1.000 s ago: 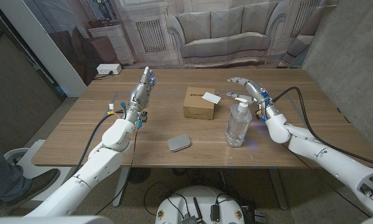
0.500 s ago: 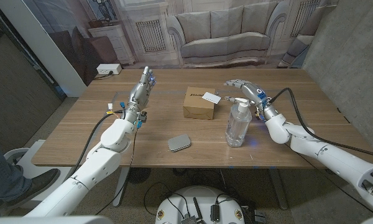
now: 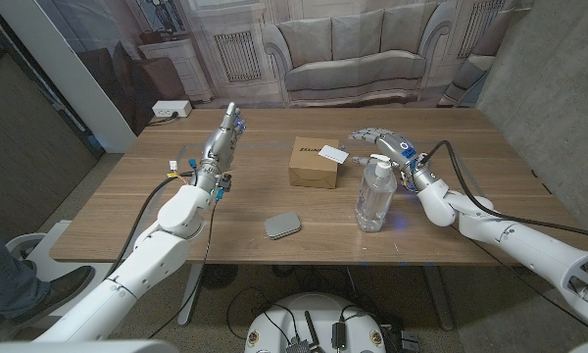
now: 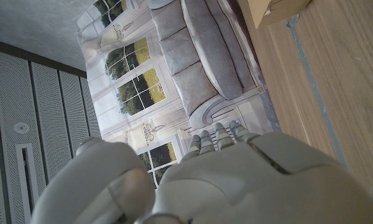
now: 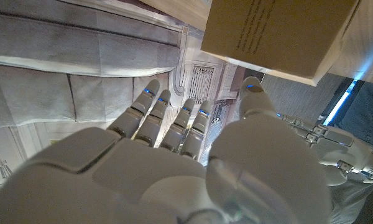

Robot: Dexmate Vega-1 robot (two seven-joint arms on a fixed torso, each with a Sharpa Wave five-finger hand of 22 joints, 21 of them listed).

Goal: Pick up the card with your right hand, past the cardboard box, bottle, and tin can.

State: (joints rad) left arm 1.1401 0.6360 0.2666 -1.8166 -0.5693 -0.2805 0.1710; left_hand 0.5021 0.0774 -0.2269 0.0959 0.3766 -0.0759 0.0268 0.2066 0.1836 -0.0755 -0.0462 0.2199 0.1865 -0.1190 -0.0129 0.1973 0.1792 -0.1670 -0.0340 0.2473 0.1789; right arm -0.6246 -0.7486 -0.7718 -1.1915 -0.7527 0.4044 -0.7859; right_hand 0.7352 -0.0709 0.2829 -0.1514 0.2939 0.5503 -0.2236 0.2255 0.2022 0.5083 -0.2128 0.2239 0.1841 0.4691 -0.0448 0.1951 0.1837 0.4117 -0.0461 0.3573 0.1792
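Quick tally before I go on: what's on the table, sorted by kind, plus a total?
Cardboard box: 1
Card, lying on top of the box: 1
Clear pump bottle: 1
Flat grey tin: 1
Total: 4 things on the table. The right hand is held above the table near the card, fingers apart, holding nothing.

right robot hand (image 3: 377, 138) open above table, just beside card (image 3: 332, 153) lying on cardboard box (image 3: 314, 163); bottle (image 3: 374, 195) nearby.

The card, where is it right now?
In the head view the white card lies on top of the cardboard box at mid-table, just ahead of the right hand and behind the bottle.
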